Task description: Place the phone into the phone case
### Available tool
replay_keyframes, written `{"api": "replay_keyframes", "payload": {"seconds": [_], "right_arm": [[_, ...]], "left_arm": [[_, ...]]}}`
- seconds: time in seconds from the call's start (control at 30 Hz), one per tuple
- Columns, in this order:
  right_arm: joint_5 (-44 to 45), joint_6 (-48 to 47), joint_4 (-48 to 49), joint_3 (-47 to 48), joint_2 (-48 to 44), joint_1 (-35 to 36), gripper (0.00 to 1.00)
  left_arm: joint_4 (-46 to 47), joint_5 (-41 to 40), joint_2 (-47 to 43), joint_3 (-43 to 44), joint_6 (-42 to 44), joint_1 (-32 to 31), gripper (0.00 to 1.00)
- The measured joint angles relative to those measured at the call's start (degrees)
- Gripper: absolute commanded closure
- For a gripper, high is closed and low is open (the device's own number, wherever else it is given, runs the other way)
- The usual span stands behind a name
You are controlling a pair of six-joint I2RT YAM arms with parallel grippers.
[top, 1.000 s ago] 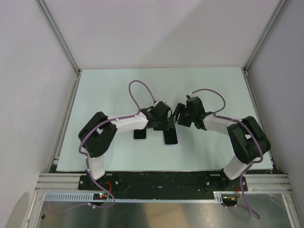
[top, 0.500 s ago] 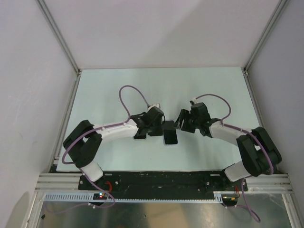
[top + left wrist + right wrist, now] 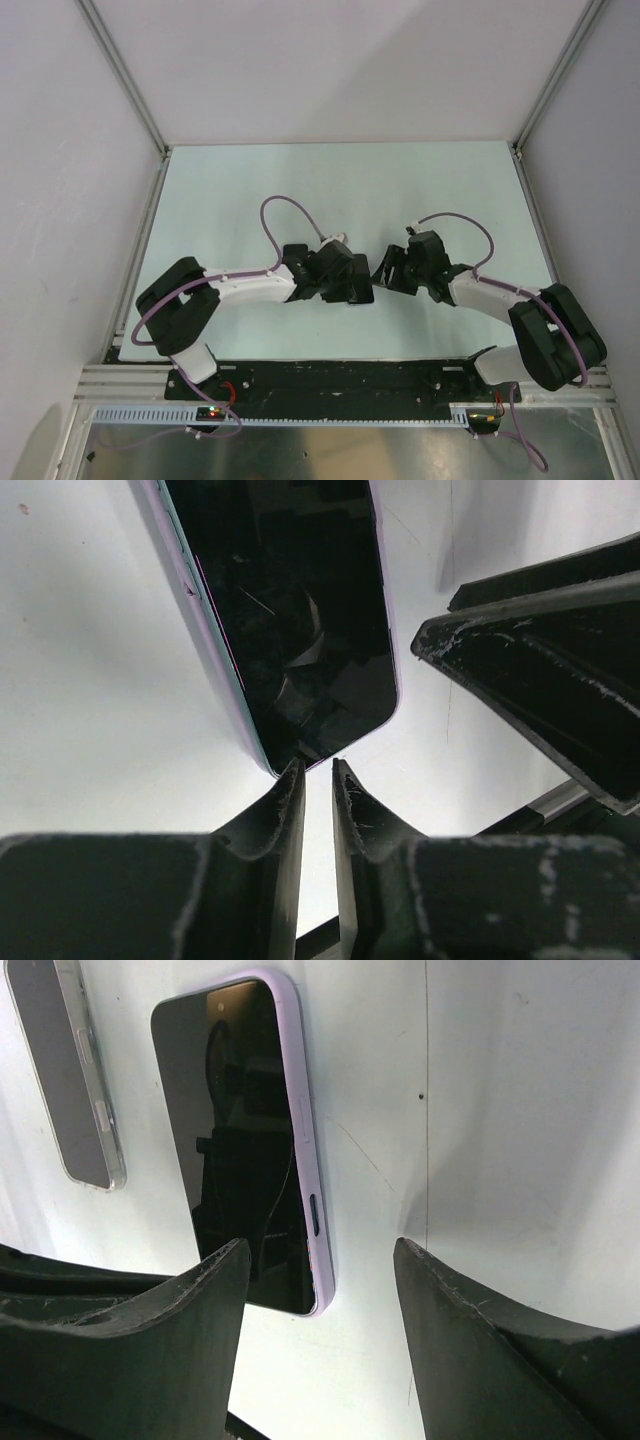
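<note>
The phone (image 3: 240,1140) lies screen up on the table, with black glass and a lavender edge. It also shows in the left wrist view (image 3: 290,610) and partly in the top view (image 3: 360,294). My left gripper (image 3: 318,770) is shut to a narrow slit, with its tips at the phone's near corner and nothing between them. In the top view it (image 3: 352,284) sits over the phone. My right gripper (image 3: 320,1260) is open and empty, low over the table just right of the phone's end (image 3: 388,272). The phone case (image 3: 70,1080), dark with a clear rim, lies beside the phone. In the top view my left arm hides part of it.
The right gripper's black fingers (image 3: 540,660) stand close to the right of the phone in the left wrist view. The pale table (image 3: 340,190) stretches behind both arms. Grey walls with metal corner rails (image 3: 140,110) close in the back and sides.
Both arms have come toward the near edge. My left gripper has moved over the phone and now covers part of the case. My right gripper has dropped beside the phone.
</note>
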Motion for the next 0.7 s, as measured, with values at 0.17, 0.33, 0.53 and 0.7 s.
{"api": "replay_keyframes", "payload": {"seconds": [0.17,0.33,0.53,0.7], "right_arm": [[-0.02,0.33,0.11,-0.22,0.00,0.96,0.36],[-0.02,0.37,0.63,-0.42,0.02,1.46,0.36],[0.02,0.81,0.94,-0.57,0.55,1.84,0.36],[0.04,1.22,1.14,-0.59,0.90,2.27,0.37]], "left_arm": [[0.37,-0.07,0.02,-0.02,-0.85,0.00,0.76],[0.61,-0.87,0.02,-0.59,-1.09,0.00,0.72],[0.94,-1.88,0.00,-1.11,-1.99,-0.02,0.71],[0.92,-2.27,0.02,-1.11,-2.45,-0.04,0.74]]}}
